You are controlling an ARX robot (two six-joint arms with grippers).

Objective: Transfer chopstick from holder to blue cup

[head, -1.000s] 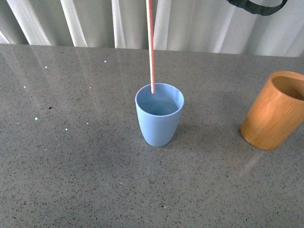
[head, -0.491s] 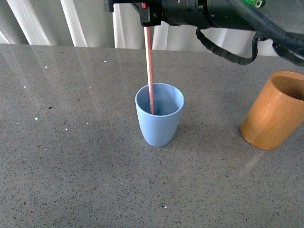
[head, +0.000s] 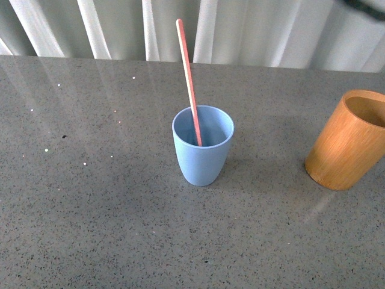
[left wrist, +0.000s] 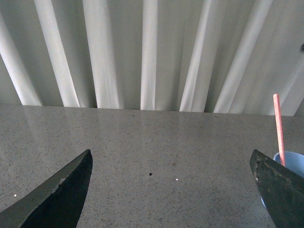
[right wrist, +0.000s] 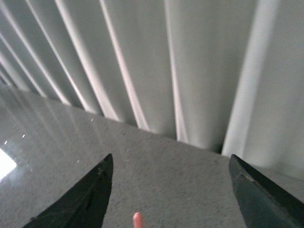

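Observation:
The blue cup [head: 203,146] stands upright mid-table in the front view. A pale pink-red chopstick [head: 188,78] rests inside it, leaning back and to the left, free of any gripper. The orange-brown holder [head: 347,139] stands tilted at the right edge; its inside is partly visible. Part of the right arm shows at the top right of the front view. My left gripper [left wrist: 172,166] is open above bare table, with the blue cup [left wrist: 290,159] and chopstick [left wrist: 279,127] beside one finger. My right gripper [right wrist: 170,167] is open, with only the chopstick's rounded tip [right wrist: 137,220] showing below the jaws.
The grey speckled tabletop [head: 108,205] spreads all around the cup. White pleated curtains [head: 252,30] hang along the table's far edge. A small dark speck [head: 64,136] lies on the left part of the table.
The right arm held the chopstick upright in the cup; it has since let go and moved up and to the right, mostly out of the front view. The chopstick now leans free in the cup.

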